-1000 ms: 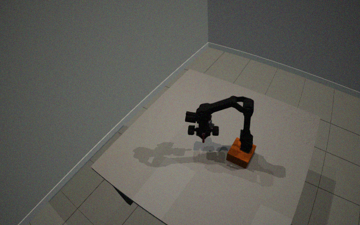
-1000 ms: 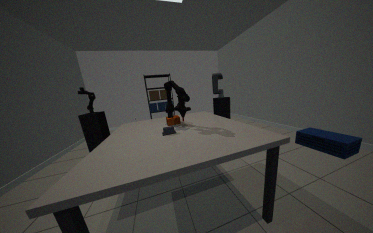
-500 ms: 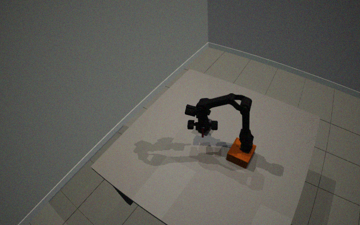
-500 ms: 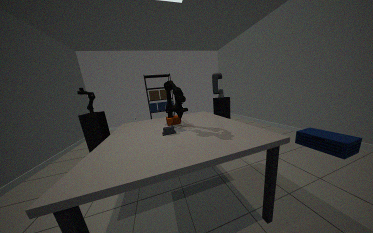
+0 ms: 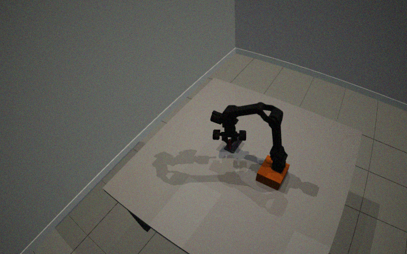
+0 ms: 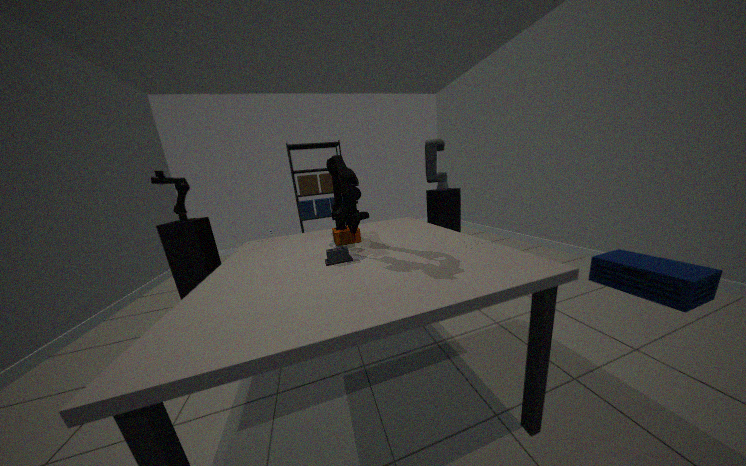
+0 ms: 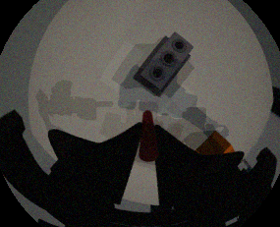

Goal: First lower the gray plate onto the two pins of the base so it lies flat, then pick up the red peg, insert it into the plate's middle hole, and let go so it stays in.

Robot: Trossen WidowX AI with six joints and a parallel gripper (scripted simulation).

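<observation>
I have the red peg (image 7: 147, 137) clamped in my gripper (image 7: 146, 151), tip pointing down, held above the table (image 6: 283, 301). The gray plate (image 7: 164, 64) lies seated on the base just ahead of the peg's tip. I judge the good move is to centre the tip over the plate's middle hole (image 7: 163, 60), keep the peg upright, then lower slowly.

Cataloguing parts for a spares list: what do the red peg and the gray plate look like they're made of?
Red peg: uniform matte red with no grain, probably plastic. Gray plate: flat matte gray with crisp edges, either plastic or painted metal; the dim picture leaves that open.
</observation>
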